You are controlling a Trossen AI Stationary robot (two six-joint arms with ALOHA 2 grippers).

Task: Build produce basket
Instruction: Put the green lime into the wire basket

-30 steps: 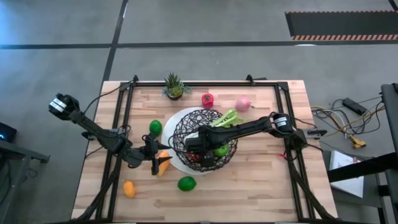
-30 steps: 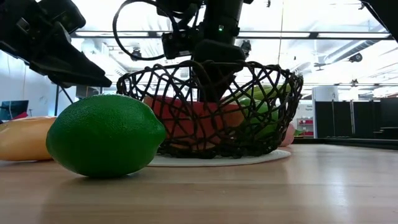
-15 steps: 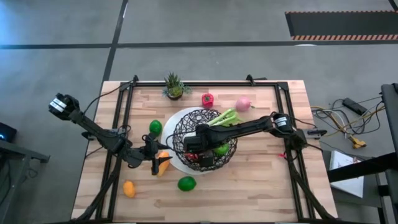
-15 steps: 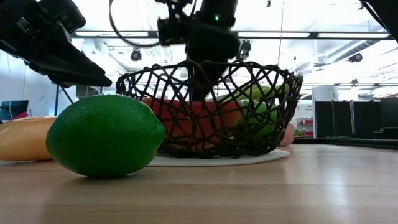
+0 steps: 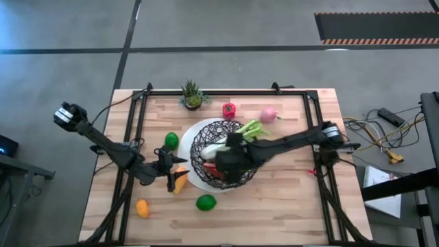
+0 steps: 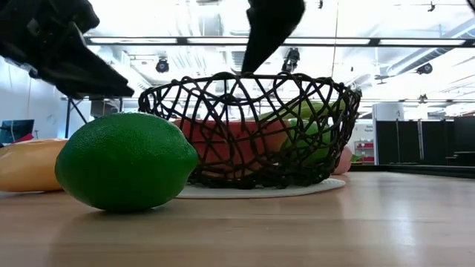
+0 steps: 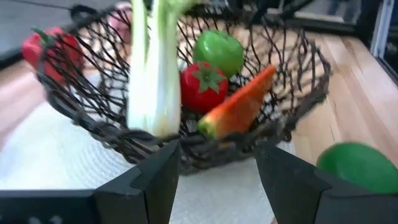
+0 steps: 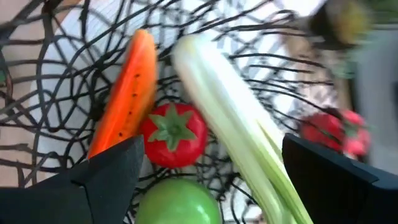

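Note:
The black wire basket (image 5: 206, 140) stands on its white plate base mid-table. In it lie a green celery stalk (image 8: 236, 118), slanting with its white end low on the wall, an orange carrot (image 8: 124, 93), a red tomato (image 8: 173, 134) and a green apple (image 8: 180, 202). My right gripper (image 5: 228, 163) hangs open and empty above the basket, and it also shows in the low view (image 6: 271, 22). My left gripper (image 5: 169, 169) is half open and empty, raised above the table, just left of the basket, facing its wall (image 7: 217, 152). An orange piece (image 5: 180, 181) lies beside it.
On the table lie a green lime (image 5: 171, 140) left of the basket, another lime (image 5: 206, 202) in front, an orange fruit (image 5: 142, 208) near left, a red pepper (image 5: 228, 109) and a pink piece (image 5: 267, 114) behind. A spiky potted plant (image 5: 192, 95) stands at the far edge.
My right gripper has risen from inside the basket to above its rim, and its arm has drawn back toward the table's right edge. The produce in the basket lies still. More of the celery's white end shows from above.

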